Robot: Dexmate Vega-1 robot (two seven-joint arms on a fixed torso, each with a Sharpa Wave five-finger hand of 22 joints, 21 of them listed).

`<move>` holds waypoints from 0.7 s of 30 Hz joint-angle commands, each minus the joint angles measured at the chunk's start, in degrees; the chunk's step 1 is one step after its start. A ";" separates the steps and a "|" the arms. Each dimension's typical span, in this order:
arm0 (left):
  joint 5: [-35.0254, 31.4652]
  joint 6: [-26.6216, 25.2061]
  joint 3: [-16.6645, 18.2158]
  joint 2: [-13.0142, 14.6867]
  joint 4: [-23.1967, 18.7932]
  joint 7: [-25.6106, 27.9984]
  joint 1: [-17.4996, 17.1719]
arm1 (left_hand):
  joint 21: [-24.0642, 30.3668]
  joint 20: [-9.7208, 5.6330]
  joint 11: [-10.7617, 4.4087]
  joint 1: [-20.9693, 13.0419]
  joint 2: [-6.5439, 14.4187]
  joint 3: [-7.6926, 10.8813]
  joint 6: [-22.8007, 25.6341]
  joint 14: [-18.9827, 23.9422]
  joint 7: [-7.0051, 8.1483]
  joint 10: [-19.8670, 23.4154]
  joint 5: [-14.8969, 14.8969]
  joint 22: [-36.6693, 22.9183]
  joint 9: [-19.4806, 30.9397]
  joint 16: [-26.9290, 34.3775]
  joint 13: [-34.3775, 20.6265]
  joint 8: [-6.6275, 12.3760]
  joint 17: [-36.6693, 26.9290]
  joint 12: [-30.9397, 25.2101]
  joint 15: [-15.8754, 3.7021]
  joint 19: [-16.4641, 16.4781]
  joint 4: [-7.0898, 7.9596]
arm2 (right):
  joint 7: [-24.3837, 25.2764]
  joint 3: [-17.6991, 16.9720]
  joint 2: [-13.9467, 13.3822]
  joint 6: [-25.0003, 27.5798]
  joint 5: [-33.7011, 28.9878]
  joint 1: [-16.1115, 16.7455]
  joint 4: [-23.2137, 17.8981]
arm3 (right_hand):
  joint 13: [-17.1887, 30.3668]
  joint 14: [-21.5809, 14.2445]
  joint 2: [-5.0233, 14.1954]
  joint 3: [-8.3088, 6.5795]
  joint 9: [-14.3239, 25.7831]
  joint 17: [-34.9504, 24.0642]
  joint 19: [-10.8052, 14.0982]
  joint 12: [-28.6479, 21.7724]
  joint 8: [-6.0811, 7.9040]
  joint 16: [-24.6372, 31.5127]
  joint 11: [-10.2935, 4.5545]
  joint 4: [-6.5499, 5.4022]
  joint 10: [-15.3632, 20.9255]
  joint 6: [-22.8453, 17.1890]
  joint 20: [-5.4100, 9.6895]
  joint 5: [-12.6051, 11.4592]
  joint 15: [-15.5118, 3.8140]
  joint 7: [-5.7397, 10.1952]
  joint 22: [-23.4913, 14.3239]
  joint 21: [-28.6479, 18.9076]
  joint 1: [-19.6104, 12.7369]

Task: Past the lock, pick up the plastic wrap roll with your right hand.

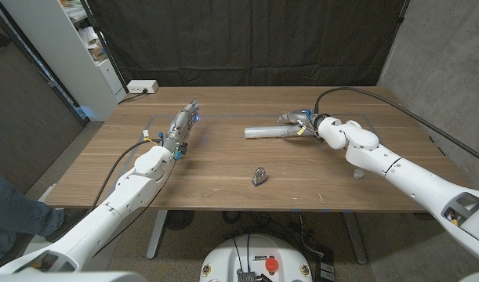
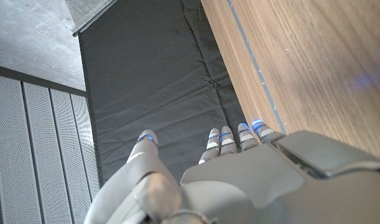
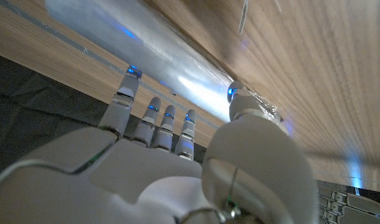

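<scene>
The plastic wrap roll (image 1: 268, 131) is a long, silvery, glossy tube lying flat on the table (image 1: 223, 168), upper middle of the frame. The right hand (image 1: 306, 121) has fingers (image 3: 153, 118) and thumb spread around its right end. The lock (image 1: 259, 176) sits lower centre. The left hand (image 1: 184, 124), fingers extended together, holds nothing.

plastic wrap roll (image 1: 269, 131): 1 | lock (image 1: 259, 176): 1 | power strip (image 1: 142, 87): 1

No text, label, brand, number or sign is legible in any view.
</scene>
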State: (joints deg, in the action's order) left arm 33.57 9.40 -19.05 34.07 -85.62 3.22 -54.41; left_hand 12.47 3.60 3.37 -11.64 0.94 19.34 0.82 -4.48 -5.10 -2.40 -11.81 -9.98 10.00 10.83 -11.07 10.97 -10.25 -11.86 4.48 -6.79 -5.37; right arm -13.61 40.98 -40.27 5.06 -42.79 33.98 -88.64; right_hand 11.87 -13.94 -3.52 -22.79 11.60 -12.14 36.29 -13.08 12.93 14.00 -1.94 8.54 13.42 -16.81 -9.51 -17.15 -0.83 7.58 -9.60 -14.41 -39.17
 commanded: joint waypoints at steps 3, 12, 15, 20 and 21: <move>0.02 -0.37 -0.01 0.18 -0.04 0.20 0.03 | -0.17 0.30 0.31 -0.14 0.63 -0.02 0.32 0.26 -0.34 0.21 0.07 -0.32 0.20 0.04 -0.07 -0.17 -0.24 -0.26 0.28 0.20 -0.24 | 0.76 0.25 0.62 0.07 -0.09 0.07 1.41 | 0.27 -0.87 0.19 -0.52 0.12 -0.27 0.54 -0.34 0.45 0.52 -0.06 -0.08 0.83 -0.84 -0.11 0.09 -0.25 0.21 -0.18 0.11 -0.48; -0.04 -0.50 -0.39 -0.12 0.44 -0.04 0.44 | -0.25 0.40 0.22 -0.12 0.67 -0.04 0.41 0.30 -0.32 0.21 0.08 -0.32 0.20 0.05 -0.07 -0.15 -0.24 -0.25 0.28 0.18 -0.26 | 1.82 0.07 0.44 -0.26 0.04 0.51 1.73 | 0.31 -3.58 0.02 -1.03 0.13 -0.51 2.37 -1.49 2.33 1.26 -1.46 -0.20 5.65 -7.87 0.58 0.71 -3.22 1.23 -0.25 0.92 -0.97; -0.07 -0.55 -0.42 -0.19 0.47 0.09 0.47 | -0.28 0.46 0.12 -0.11 0.68 -0.05 0.42 0.30 -0.32 0.20 0.08 -0.32 0.20 0.05 -0.07 -0.15 -0.24 -0.25 0.27 0.14 -0.26 | 1.70 0.20 0.71 0.03 -0.06 0.40 2.08 | 0.30 -4.16 0.12 -1.14 0.12 -0.54 2.58 -1.69 2.31 1.44 -1.65 -0.25 6.46 -8.16 0.77 0.78 -3.18 1.27 -0.26 1.01 -1.04; -0.05 -0.90 -0.48 -0.06 0.49 0.13 0.39 | -0.31 0.50 0.10 -0.10 0.71 -0.06 0.43 0.30 -0.33 0.24 0.09 -0.33 0.20 0.05 -0.08 -0.15 -0.24 -0.26 0.27 0.15 -0.28 | 1.98 0.32 0.97 0.03 -0.11 0.42 2.70 | 0.30 -5.28 0.27 -1.27 0.11 -0.62 3.17 -1.82 2.27 1.83 -1.76 -0.33 7.18 -8.49 1.03 0.87 -3.22 1.23 -0.27 1.00 -1.08; 0.02 -0.92 -0.47 -0.08 0.53 0.10 0.38 | -0.32 0.49 0.13 -0.09 0.71 -0.06 0.42 0.29 -0.32 0.20 0.09 -0.33 0.20 0.04 -0.08 -0.16 -0.24 -0.24 0.23 0.14 -0.28 | 2.24 0.35 0.98 -0.16 -0.12 0.43 2.89 | 0.30 -5.44 0.29 -1.29 0.11 -0.63 3.27 -1.84 2.26 1.89 -1.78 -0.34 7.28 -8.53 1.07 0.88 -3.20 1.27 -0.27 0.99 -1.10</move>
State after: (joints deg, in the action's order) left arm 33.57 8.88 -19.34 34.06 -85.33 3.33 -54.09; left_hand 12.47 3.91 3.37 -11.64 0.93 19.35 0.82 -4.49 -5.10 -2.40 -11.82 -9.98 10.00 10.83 -11.07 10.80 -10.25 -11.86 4.48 -6.48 -5.36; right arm -12.00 41.12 -39.70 4.98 -42.81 34.32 -86.85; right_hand 11.98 -18.57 -3.41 -23.46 11.59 -12.67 38.85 -14.64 14.87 15.48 -3.68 8.20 19.87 -24.82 -8.39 -16.49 -2.35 8.99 -9.75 -13.51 -39.90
